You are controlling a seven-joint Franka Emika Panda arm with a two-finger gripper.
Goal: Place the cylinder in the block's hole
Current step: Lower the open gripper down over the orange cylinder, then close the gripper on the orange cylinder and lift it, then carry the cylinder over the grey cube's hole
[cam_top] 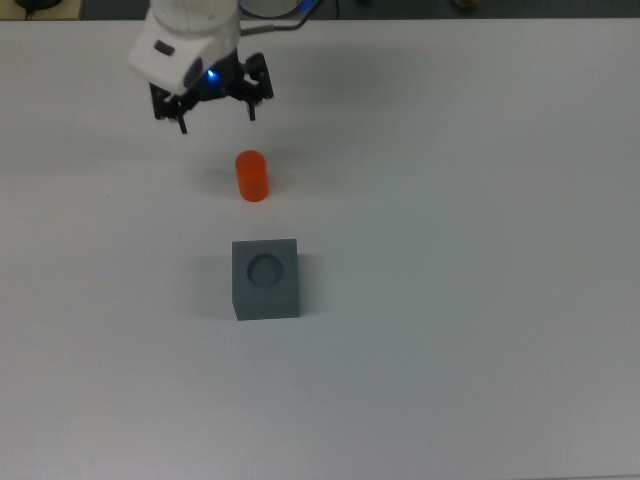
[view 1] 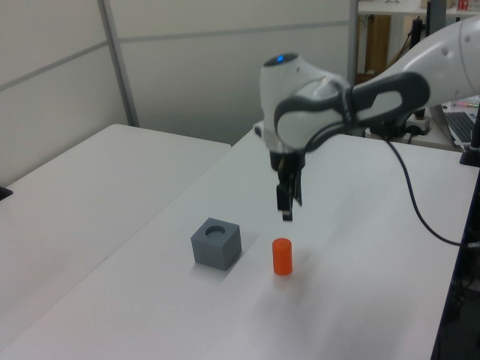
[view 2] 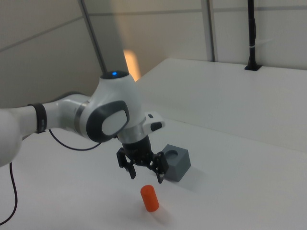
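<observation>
I see my claw spread wide, empty, hanging above the worktop near the cylinder, which stands upright. The block sits apart, beyond it, hole upward and unfilled.

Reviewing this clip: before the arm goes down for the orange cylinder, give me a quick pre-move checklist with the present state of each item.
1. Tool open wide enough for the cylinder: ok, fingers spread in the top and right views.
2. Tool empty: ok, nothing between the fingers.
3. Cylinder upright and free on the table: ok, it stands alone, apart from the block.
4. Tool centred over the cylinder: not ok; in the top view it sits above and to the top view's left of it, and in the left view it hangs clear above it.
5. Block's hole clear and facing up: ok.
6. Cable clear of the work area: ok, it hangs behind the arm.
</observation>
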